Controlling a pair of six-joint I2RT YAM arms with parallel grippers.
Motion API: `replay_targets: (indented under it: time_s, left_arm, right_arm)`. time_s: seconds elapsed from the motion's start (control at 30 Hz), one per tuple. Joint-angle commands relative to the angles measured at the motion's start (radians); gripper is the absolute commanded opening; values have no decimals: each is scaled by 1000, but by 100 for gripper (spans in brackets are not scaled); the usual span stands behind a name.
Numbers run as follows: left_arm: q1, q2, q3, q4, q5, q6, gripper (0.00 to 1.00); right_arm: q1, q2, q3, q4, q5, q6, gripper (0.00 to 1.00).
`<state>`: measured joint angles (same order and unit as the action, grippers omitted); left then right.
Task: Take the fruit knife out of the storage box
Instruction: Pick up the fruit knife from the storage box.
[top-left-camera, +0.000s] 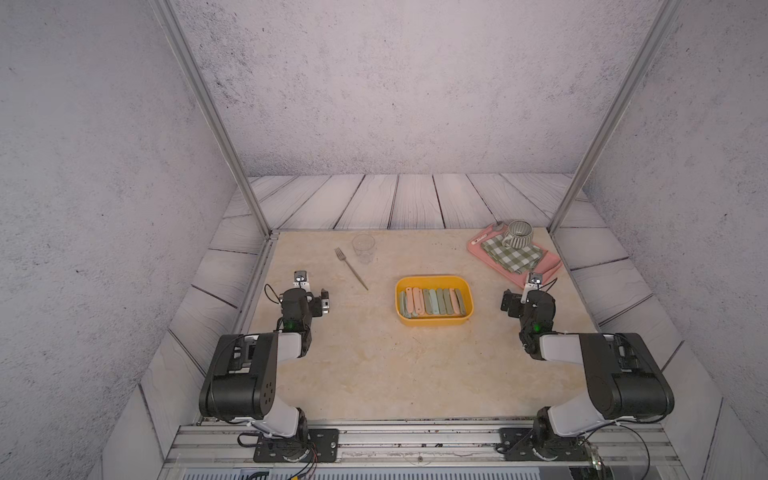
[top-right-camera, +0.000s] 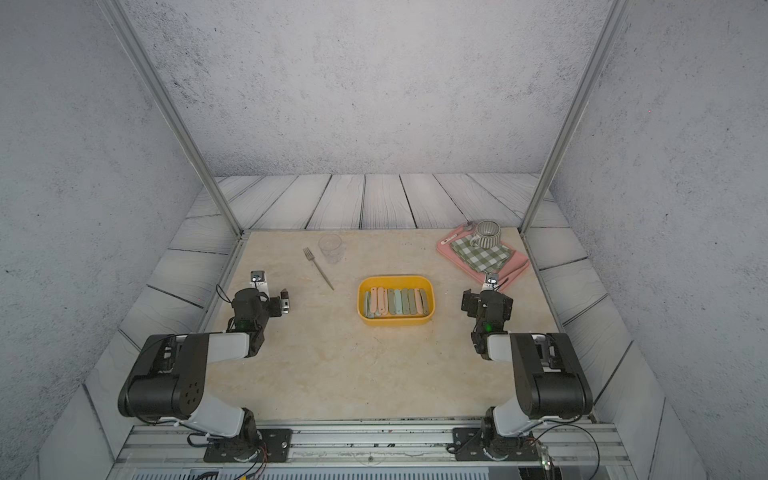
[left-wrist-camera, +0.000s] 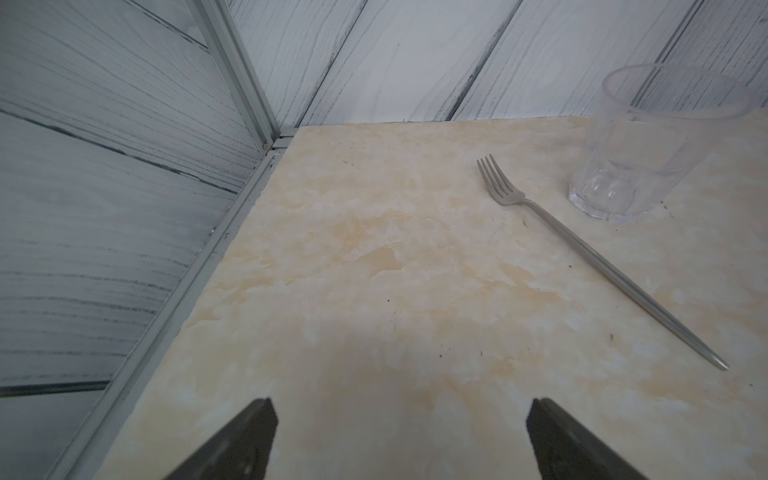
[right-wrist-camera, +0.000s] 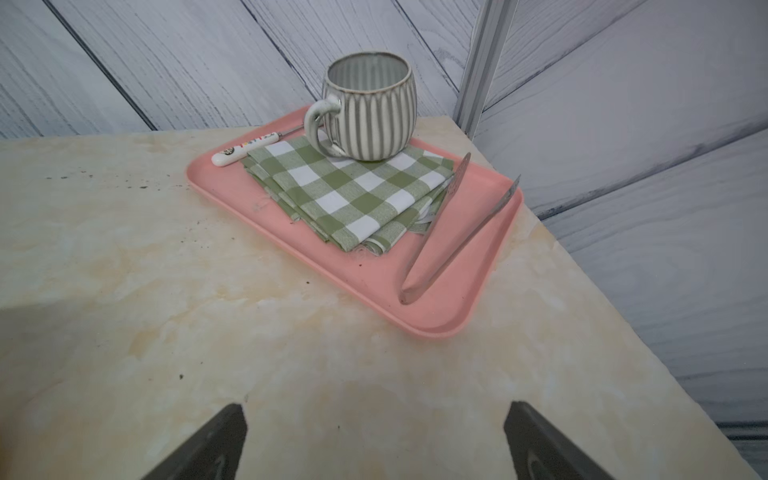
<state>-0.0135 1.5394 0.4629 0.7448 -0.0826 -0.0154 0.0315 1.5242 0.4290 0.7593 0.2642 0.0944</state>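
The yellow storage box (top-left-camera: 434, 323) (top-right-camera: 395, 321) sits in the middle of the table in both top views. Inside it, several folded fruit knives (top-left-camera: 417, 301) with pink, green and pale blue handles lie side by side in a row. My left gripper (top-left-camera: 325, 303) (left-wrist-camera: 401, 403) hovers to the box's left, open, with only bare table between its fingers. To the box's right, my right gripper (top-left-camera: 508, 301) (right-wrist-camera: 376, 405) is also open and holds nothing. Neither wrist view shows the box or the knives.
A silver fork (top-left-camera: 351, 268) (left-wrist-camera: 598, 257) and a clear glass (top-left-camera: 363, 247) (left-wrist-camera: 648, 145) lie at the back left. At the back right, a pink tray (right-wrist-camera: 365, 274) carries a striped mug (right-wrist-camera: 370, 108), a green checked cloth (right-wrist-camera: 349, 191), metal tongs (right-wrist-camera: 453, 232) and a spoon (right-wrist-camera: 245, 151).
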Motion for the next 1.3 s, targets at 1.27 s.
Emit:
replay_targets:
  time_s: [1.27]
  left_arm:
    - [-10, -105, 93, -209, -12, 15, 99]
  right_arm:
    - [0, -123, 195, -447, 82, 76, 99]
